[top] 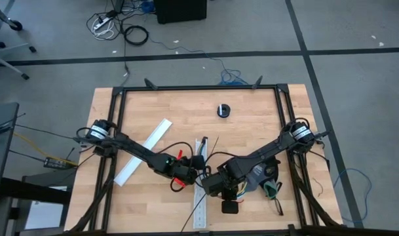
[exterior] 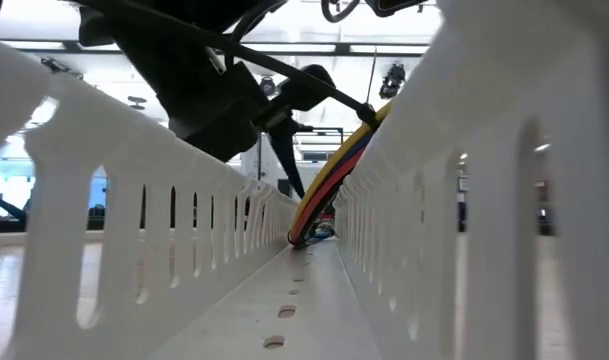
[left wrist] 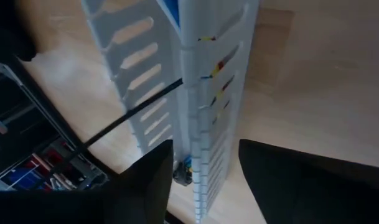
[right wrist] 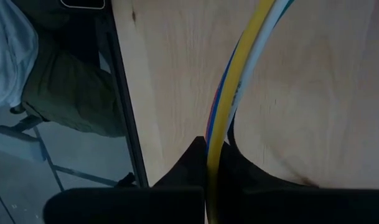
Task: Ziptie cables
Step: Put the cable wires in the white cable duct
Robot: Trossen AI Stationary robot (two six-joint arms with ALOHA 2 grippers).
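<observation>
A long white slotted channel [top: 200, 196] lies along the table's middle. The cables [exterior: 336, 165], a bundle of yellow, blue, white and red wires, rise slanting out of it; their lower end [exterior: 306, 236] rests on the channel floor. My right gripper [top: 211, 185] is shut on them to the right of the channel. My left gripper [top: 198, 172] is open just left of the channel. In the left wrist view its fingers stand on either side of a channel wall [left wrist: 208, 124], left gripper [left wrist: 205, 144]. A thin black ziptie [left wrist: 133, 111] runs into a slot of that wall. My right gripper [right wrist: 208, 148] pinches the cable bundle [right wrist: 215, 134] between its two shut fingers, coming from above and slanting down. The wires lead on side by side away from the fingers. From the hold they slope down into the channel, where their lower end lies.
A second white channel piece [top: 143, 152] lies slanted on the table's left half. A small black round object [top: 224, 110] sits near the far edge. Black frame rails [top: 199, 88] border the table. A person's clothing [right wrist: 58, 93] shows beyond the table edge.
</observation>
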